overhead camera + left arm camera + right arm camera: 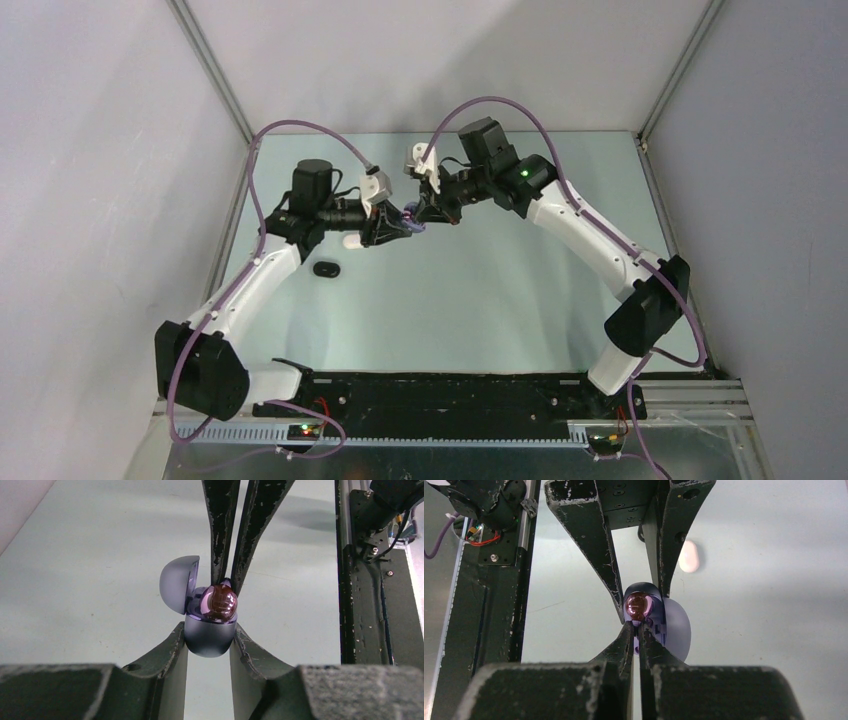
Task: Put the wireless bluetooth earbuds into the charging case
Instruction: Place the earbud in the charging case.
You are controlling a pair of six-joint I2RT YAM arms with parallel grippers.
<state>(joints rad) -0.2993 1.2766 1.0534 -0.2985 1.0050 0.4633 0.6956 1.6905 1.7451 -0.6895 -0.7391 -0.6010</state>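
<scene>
Feed check, surroundings only. I see a pale green, matte table top that fills the floor of the cell. Plain white walls close it in on the left, far and right sides. Two slanted aluminium frame posts run up the far corners, one left and one right. A long black mounting plate lies along the near edge. Just nearer than it sits a grey slotted cable channel, with small lit circuit boards at left and right.
</scene>
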